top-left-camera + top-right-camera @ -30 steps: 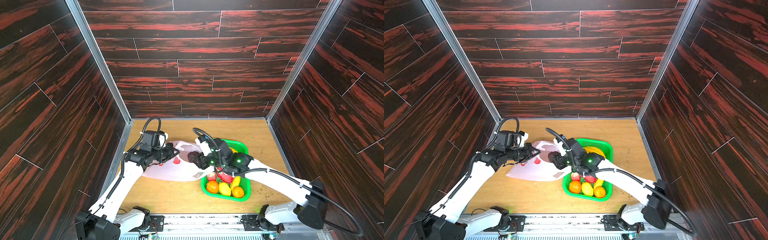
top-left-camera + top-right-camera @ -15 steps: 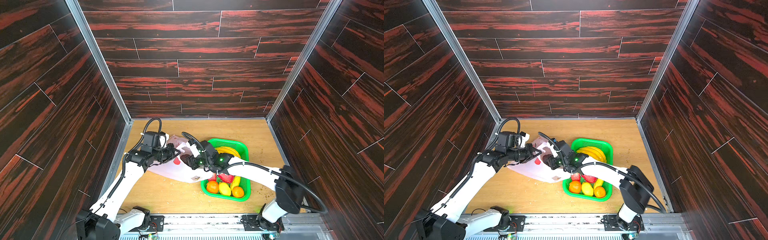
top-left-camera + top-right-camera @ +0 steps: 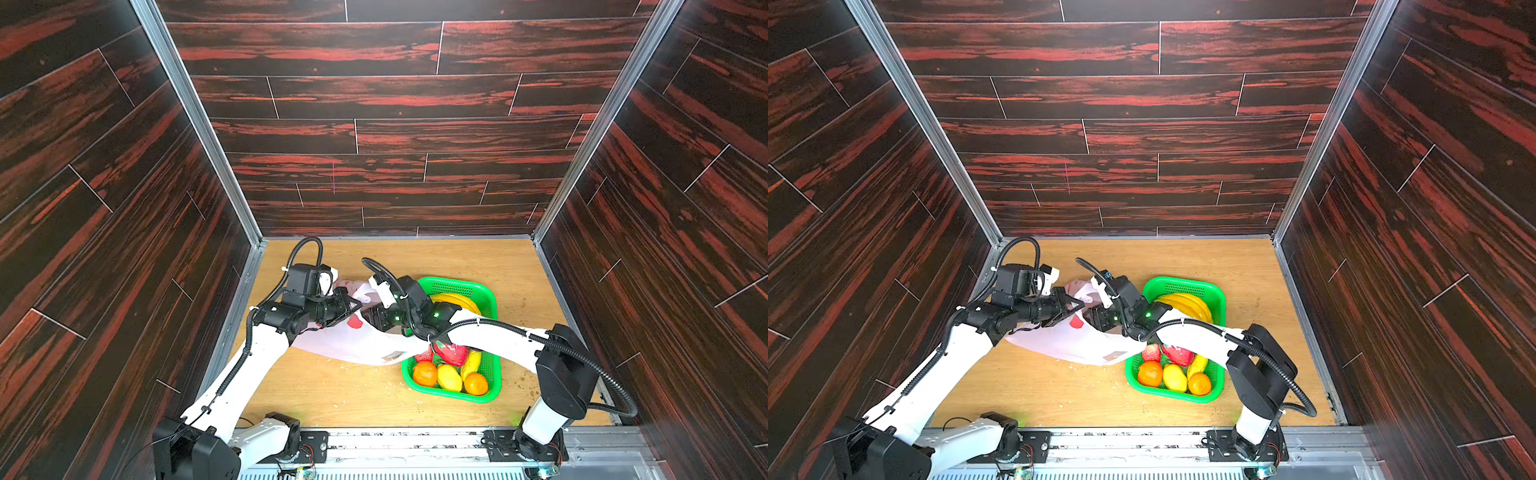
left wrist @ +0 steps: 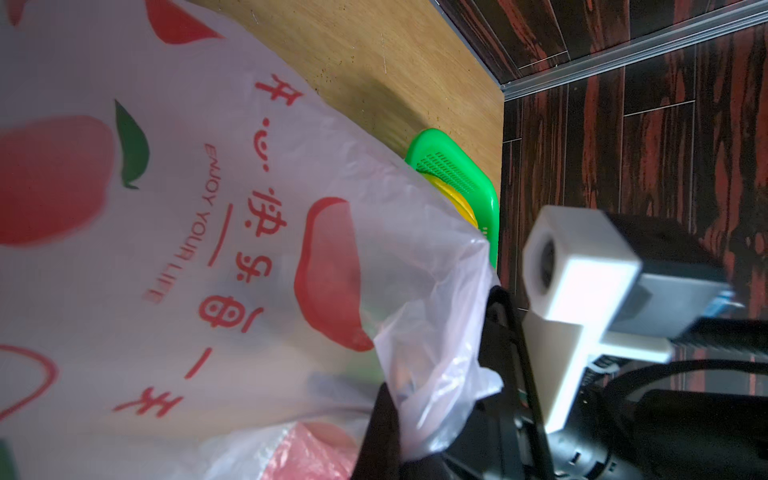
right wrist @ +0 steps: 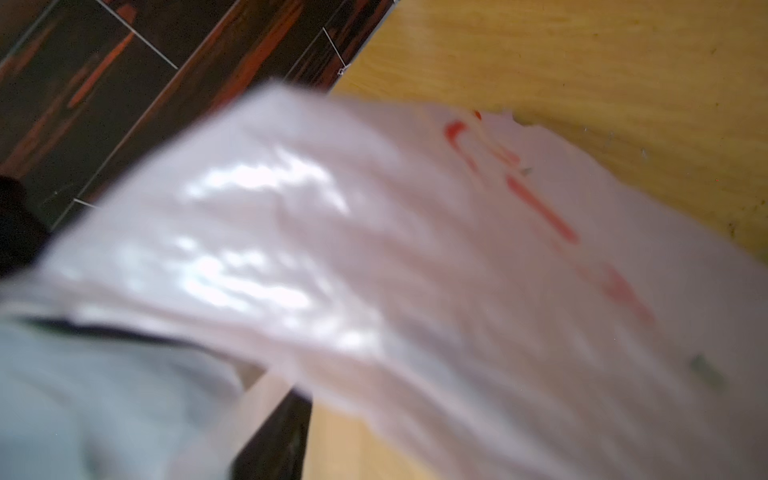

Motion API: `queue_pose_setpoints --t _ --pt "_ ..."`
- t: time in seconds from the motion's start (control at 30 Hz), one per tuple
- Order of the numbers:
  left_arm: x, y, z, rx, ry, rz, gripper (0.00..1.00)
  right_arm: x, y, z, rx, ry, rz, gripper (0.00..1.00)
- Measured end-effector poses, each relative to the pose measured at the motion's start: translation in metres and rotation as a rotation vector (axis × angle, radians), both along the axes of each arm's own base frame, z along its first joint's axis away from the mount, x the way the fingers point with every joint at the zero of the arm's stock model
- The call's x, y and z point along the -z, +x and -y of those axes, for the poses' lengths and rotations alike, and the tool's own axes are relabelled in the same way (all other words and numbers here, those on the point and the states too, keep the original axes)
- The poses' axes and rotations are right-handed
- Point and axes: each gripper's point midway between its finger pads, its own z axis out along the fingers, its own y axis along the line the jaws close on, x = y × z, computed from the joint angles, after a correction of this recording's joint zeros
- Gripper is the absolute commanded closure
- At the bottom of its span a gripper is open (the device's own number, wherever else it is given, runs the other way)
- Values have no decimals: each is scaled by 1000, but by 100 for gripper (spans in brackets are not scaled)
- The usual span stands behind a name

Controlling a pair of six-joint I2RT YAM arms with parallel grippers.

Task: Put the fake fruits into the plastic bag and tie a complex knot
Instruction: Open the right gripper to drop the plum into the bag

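Left pincer (image 3: 354,308) clamped on bag (image 3: 357,345) rim; bag lies on tabletop (image 3: 332,395) against basket (image 3: 490,293). Right pincer (image 3: 374,318) at bag mouth; open; still opening or not, cannot tell. Hold rim high, taut; drop fruits (image 3: 449,376) deep inside.

Looks like robot test cell in a lab: light-wood worktop (image 3: 415,257) boxed by dark wood-look wall panels (image 3: 374,95) w/ alu. posts (image 3: 199,124), two white arms (image 3: 249,361) bolted on metal rail (image 3: 415,440).
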Motion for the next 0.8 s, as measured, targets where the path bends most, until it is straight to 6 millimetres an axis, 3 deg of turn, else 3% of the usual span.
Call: queue_pose_setpoints --t 0.13,0.43,0.8 --pt "0 1 0 -6 -2 -2 100 1 2 2 2 -6 4 26" --pt "0 1 0 -7 -2 -3 100 4 0 8 11 -37 -5 29" --pt "13 5 0 -1 18 -30 100 -28 -7 16 13 -16 -3 19"
